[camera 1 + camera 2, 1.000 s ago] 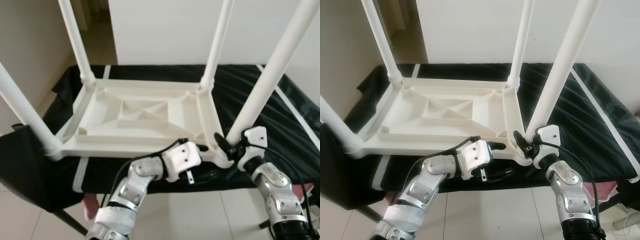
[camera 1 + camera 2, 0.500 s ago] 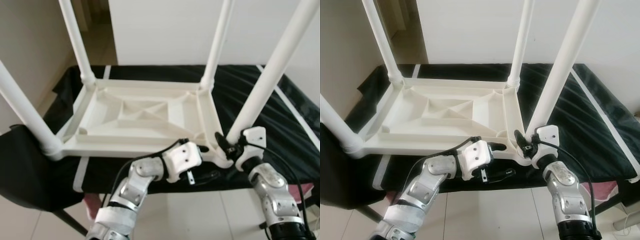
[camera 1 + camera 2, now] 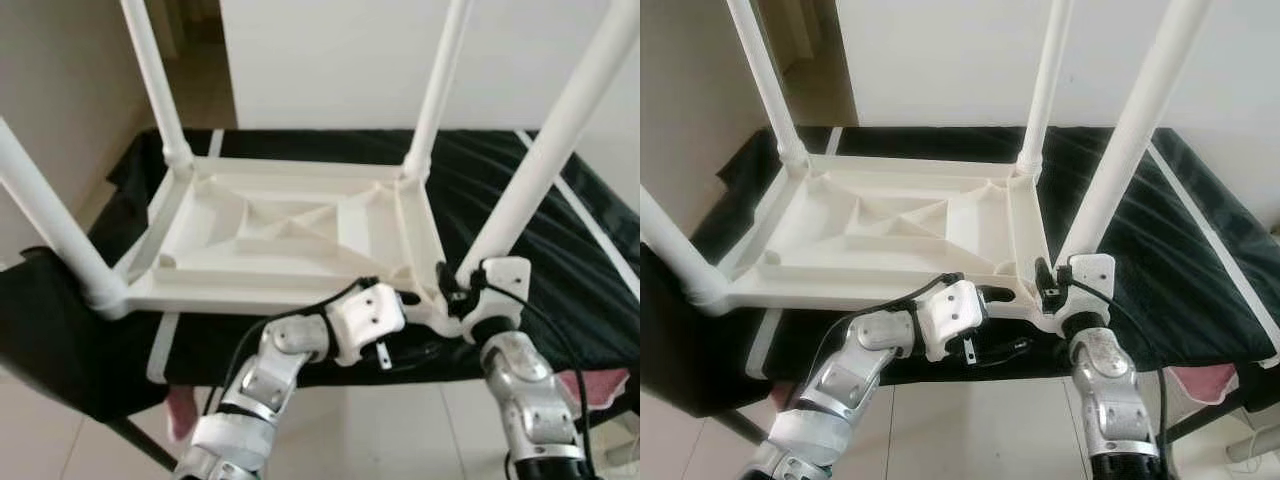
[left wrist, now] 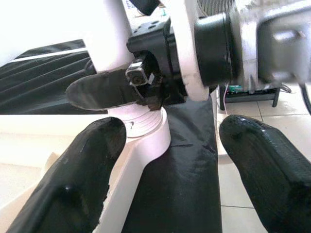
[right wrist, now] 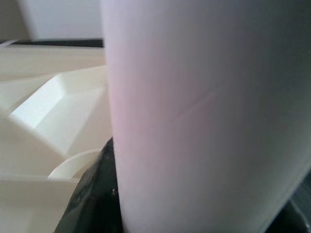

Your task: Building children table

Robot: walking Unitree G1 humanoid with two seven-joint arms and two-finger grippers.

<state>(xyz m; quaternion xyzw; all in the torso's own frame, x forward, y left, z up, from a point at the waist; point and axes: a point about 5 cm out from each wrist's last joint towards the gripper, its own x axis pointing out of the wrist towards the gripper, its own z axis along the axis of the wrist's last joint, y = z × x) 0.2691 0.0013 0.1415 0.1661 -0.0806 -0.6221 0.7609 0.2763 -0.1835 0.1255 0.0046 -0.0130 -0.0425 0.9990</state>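
A white plastic children's table (image 3: 290,230) lies upside down on a black cloth, its four legs pointing up. My right gripper (image 3: 455,290) is shut on the base of the near right leg (image 3: 540,160), where it meets the corner socket. In the right wrist view that leg (image 5: 204,97) stands close up, with one black finger (image 5: 92,194) against it. My left gripper (image 3: 415,325) is open just left of that corner at the table's near edge. In the left wrist view its fingers (image 4: 73,184) straddle the corner socket (image 4: 141,141) without touching it.
The black cloth (image 3: 560,230) covers a raised surface with a white strap (image 3: 160,350) hanging at its front. Three more legs rise at the near left (image 3: 50,220), far left (image 3: 155,80) and far right (image 3: 435,90). Pink things (image 3: 600,385) lie on the tiled floor.
My right forearm has swung left and stands more upright under the corner, its gripper still on the leg. The left arm has stayed put.
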